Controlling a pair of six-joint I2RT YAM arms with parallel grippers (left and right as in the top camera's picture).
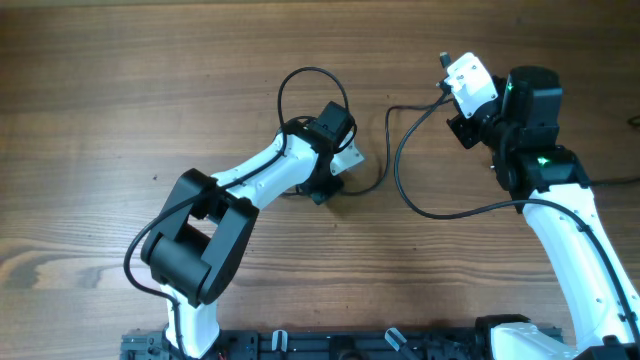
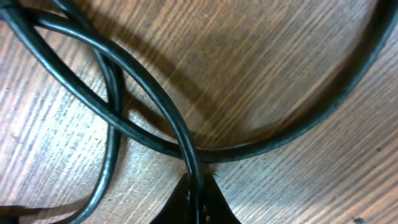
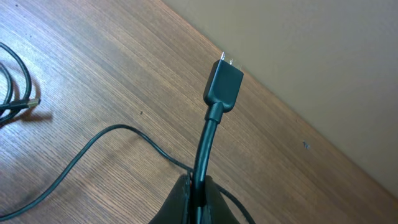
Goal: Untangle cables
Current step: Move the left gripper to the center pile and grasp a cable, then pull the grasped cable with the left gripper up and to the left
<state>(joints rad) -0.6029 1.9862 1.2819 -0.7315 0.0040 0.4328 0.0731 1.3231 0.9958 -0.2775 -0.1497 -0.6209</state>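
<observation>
Black cables [image 2: 152,93] half sorted on the wooden table [image 1: 100,100]: crossed loops at the left, one cord stretched off to the right.

At the left, the left gripper [image 2: 198,202] has its jaws pinched shut on a strand right where several cross. In the overhead view the round loop [image 1: 311,69] at 12 o'clock from it is the left arm's own cable. Those strands still overlap, so I'd say the real untangling is left to do there. A single cord [image 1: 398,165] bows out towards 3 o'clock. The right gripper [image 3: 194,199] has its jaws closed on the cord just below its black plug [image 3: 224,84]. The plug stands clear of the fingers, its long axis in line with the cord and its metal tip aimed about 1 o'clock in the right wrist view, towards the table's edge. That end looks nearly free.
</observation>
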